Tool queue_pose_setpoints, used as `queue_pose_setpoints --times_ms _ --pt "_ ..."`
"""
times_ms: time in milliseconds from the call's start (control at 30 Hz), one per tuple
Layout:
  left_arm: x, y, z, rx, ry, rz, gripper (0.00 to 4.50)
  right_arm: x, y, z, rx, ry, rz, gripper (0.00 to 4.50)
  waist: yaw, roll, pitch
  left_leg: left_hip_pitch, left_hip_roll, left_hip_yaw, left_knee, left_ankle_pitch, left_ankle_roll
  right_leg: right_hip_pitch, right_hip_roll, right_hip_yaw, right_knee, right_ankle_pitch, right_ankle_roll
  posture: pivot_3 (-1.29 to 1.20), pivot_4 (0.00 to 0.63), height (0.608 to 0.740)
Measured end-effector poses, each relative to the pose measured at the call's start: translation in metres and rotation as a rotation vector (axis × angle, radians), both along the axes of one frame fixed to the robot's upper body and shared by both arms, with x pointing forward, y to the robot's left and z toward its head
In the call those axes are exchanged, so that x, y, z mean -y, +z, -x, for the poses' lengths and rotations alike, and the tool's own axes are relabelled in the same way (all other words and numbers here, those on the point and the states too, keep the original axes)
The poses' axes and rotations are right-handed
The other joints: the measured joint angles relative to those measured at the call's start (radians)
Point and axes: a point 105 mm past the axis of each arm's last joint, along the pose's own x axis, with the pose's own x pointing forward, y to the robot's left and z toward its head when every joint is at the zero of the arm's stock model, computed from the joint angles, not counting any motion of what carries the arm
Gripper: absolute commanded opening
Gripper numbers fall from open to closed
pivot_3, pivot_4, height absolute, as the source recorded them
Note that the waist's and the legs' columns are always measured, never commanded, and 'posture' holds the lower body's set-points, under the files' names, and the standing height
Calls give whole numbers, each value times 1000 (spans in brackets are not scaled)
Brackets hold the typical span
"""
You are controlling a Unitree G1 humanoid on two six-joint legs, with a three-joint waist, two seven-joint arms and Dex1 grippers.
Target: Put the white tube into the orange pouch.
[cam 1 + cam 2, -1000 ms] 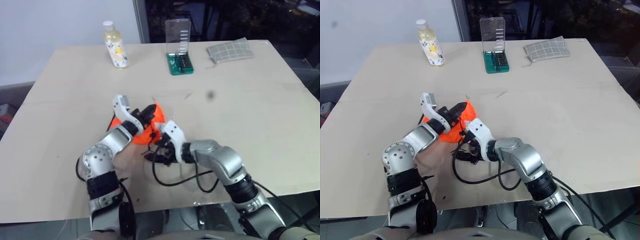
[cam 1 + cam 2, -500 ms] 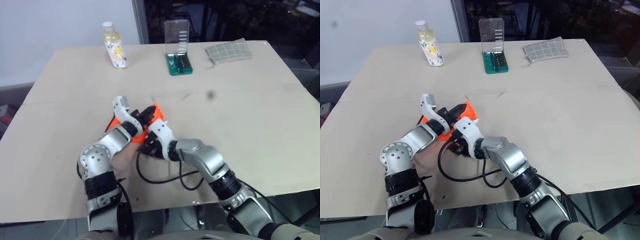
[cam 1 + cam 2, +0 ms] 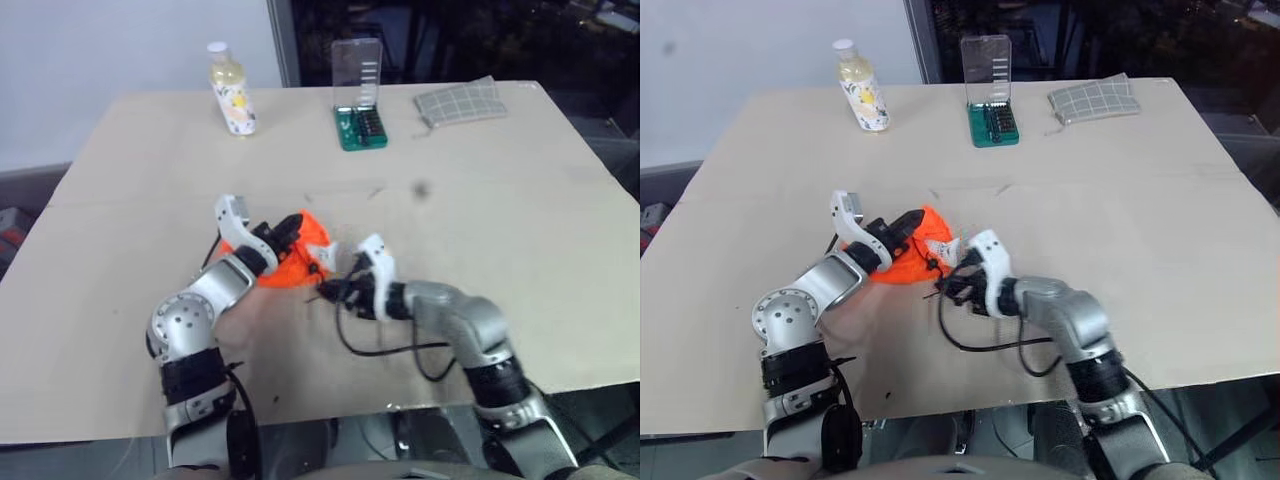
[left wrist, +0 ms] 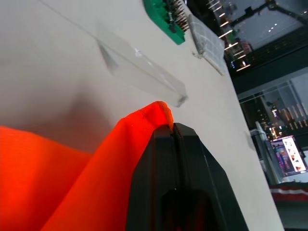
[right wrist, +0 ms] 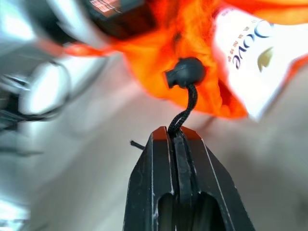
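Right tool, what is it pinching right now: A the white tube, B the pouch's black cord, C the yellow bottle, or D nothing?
B: in the right wrist view the right tool is shut on the black cord below its bead, beside the orange pouch, with the white tube poking out of it.

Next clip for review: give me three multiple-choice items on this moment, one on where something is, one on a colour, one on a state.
1. Where does the yellow bottle stand?
A. far left of the table
B. beside the pouch
C. on the checked cloth

2. What colour is the tray of the bit case?
A. red
B. green
C. blue

3. What is the right end effector shut on?
A. the white tube
B. the bottle cap
C. the black cord

Key: 1 A, it stands near the table's far left edge. 2 B, the tray under the clear lid is green. 3 C, the black cord of the orange pouch runs between its closed fingers; the white tube pokes from the pouch.
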Motion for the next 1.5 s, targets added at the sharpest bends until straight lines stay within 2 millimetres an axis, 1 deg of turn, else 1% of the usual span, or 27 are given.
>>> queue_pose_setpoints --times_ms 33,100,167,267,300,367,433,467,500,600,633,733,833,933,1033,1100,1167,1233,1333,1433,1500 --pt "2 -1 1 0 -10 -4 0 6 7 2 -2 13 -37 50 -2 0 0 0 0 0 0 0 0 0 0 0 0 0 0 0 150 740" --pt "7 -2 2 5 -38 -13 0 11 21 5 1 34 -108 50 -2 0 0 1 1 0 0 0 0 0 1 0 0 0 0 0 150 740" --pt "11 -1 4 16 -58 -27 0 10 30 7 -16 43 -176 50 -2 0 0 1 1 0 0 0 0 0 2 0 1 0 0 0 150 740" --pt "13 -1 6 45 -75 -81 0 6 55 3 -20 27 -333 50 -2 0 0 1 1 1 0 0 0 0 2 1 1 0 0 0 150 740" --pt "13 0 7 65 -80 -91 560 5 63 2 -19 22 -379 0 -1 0 0 1 1 1 0 0 0 0 1 1 1 0 0 0 150 740" --pt "12 0 10 85 -87 -112 1147 5 74 -1 -18 6 -446 0 0 0 0 0 2 1 0 0 0 0 1 1 0 0 0 0 150 740" --pt "14 0 17 122 -123 -209 2204 7 88 -7 -3 -25 -502 0 1 1 1 -1 1 0 0 0 0 -2 0 1 0 0 0 0 150 740" --pt "16 1 18 136 -135 -251 2641 7 93 -8 8 -26 -509 0 2 1 1 -1 1 0 0 0 0 -2 0 1 0 0 0 0 150 740" --pt "17 3 20 167 -152 -338 2970 6 100 -8 27 -16 -515 0 2 1 1 -1 1 0 0 0 0 -2 0 1 0 0 0 0 150 740" --pt "11 13 21 272 -164 -587 2970 4 115 -6 76 25 -508 0 -1 2 2 -1 1 1 -1 0 0 -2 1 1 0 0 0 0 150 740" --pt "8 21 21 346 -164 -709 2970 4 121 -7 101 35 -499 0 -1 3 2 -1 1 1 -2 0 0 -2 1 1 0 0 0 0 150 740" --pt "9 39 27 509 -187 -881 2970 4 128 -6 129 48 -481 0 0 4 2 -1 1 1 -4 0 0 -3 1 2 -1 0 -1 0 150 740" --pt "14 51 34 634 -199 -956 2970 1 124 -8 127 61 -446 0 0 4 3 -3 2 2 -5 0 0 -5 1 2 -2 0 -1 0 150 740" --pt "12 58 34 684 -167 -984 2970 2 116 -12 119 56 -401 0 0 4 2 -9 2 2 -3 0 0 -11 0 2 0 0 0 0 150 740" --pt "7 70 39 805 -116 -1103 2970 2 109 -18 102 39 -369 0 0 4 2 -12 2 3 -2 0 0 -14 0 3 0 0 0 0 150 740" --pt "8 76 46 904 -95 -1189 2970 2 112 -19 113 46 -374 0 -1 4 2 -13 3 4 -3 0 0 -16 0 4 0 0 0 0 150 740" --pt "10 75 54 983 -94 -1250 2970 1 118 -21 134 51 -381 0 -1 4 2 -12 3 4 -3 0 0 -16 -1 4 0 0 0 0 150 740" --pt "12 68 60 1017 -110 -1282 2970 1 121 -22 148 53 -382 0 0 4 2 -13 3 4 -3 0 0 -16 -1 3 0 0 0 0 150 740" --pt "15 59 67 1075 -138 -1317 2970 0 120 -23 145 60 -379 0 4 4 2 -13 3 3 -3 0 1 -15 -2 3 0 0 0 0 150 740" --pt "24 54 71 1100 -166 -1297 2970 -2 119 -23 143 69 -375 0 3 4 2 -13 3 4 -2 -2 4 -15 -2 3 1 0 0 0 150 740" --pt "30 56 70 1111 -154 -1262 2970 -3 120 -23 147 72 -374 0 3 4 2 -13 3 3 -2 -2 4 -15 -2 2 1 0 0 0 150 740"
